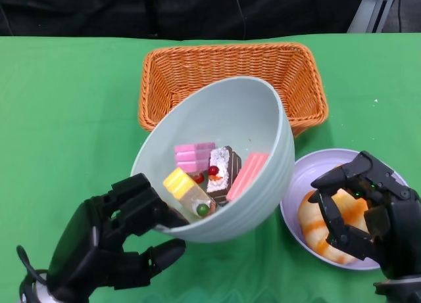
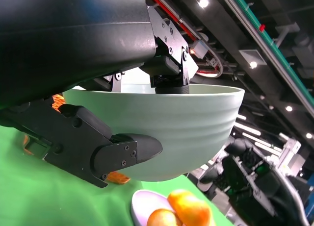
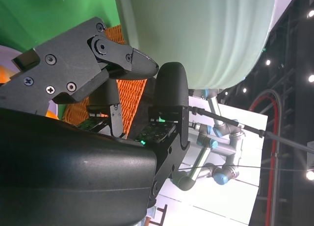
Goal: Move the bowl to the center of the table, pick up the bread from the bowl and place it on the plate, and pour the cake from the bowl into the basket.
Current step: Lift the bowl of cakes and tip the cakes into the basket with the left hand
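Left hand grips the rim of the bowl, pale green, ribbed outside, lifted and tilted in front of the basket. Cakes inside: pink, yellow, chocolate with cherry. Basket orange wicker. Bread golden, on the lilac plate. Right hand over the bread, fingers curled; cannot tell if gripping. No readable writing.

Green table, grey robot arm.
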### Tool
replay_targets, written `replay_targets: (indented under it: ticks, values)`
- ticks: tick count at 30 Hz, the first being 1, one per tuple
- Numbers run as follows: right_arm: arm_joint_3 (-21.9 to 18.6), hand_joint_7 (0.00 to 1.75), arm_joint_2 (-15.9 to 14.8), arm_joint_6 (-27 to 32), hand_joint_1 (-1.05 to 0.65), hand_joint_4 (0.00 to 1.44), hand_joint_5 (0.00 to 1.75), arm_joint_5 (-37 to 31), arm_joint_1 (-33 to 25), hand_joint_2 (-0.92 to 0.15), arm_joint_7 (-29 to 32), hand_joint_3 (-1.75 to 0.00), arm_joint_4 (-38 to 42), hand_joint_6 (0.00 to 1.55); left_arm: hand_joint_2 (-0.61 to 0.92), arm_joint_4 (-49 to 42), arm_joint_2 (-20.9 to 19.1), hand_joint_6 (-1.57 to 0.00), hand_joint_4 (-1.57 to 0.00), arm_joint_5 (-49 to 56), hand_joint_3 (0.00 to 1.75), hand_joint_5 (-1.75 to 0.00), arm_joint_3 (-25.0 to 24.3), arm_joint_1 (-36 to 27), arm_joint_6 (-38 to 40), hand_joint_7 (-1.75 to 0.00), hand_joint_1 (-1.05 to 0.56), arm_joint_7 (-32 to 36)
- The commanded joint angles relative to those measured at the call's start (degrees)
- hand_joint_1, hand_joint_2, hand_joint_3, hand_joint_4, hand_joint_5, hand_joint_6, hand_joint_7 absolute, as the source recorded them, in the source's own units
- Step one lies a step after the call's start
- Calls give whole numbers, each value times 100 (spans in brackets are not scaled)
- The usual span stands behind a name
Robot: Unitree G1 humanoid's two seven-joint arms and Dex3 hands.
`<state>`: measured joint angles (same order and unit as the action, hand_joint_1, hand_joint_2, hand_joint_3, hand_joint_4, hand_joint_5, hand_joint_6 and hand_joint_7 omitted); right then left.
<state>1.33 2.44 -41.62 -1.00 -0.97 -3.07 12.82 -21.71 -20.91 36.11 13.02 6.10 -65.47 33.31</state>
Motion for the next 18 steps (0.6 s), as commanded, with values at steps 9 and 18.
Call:
replay_targets:
  ticks: [9, 18]
  values:
    - [99, 128, 35, -5, -14, 63, 146, -62, 278, -78, 4, -48, 264, 59, 76, 150, 273, -71, -71, -1966, 78, -149, -65, 106, 131, -139, -8, -1520]
    - [148, 128, 55, -8, -16, 66, 145, -164, 318, -79, 93, -45, 367, 61, 66, 330, 532, -72, -70, -2770, 93, -158, -166, 313, 384, -141, -6, -2620]
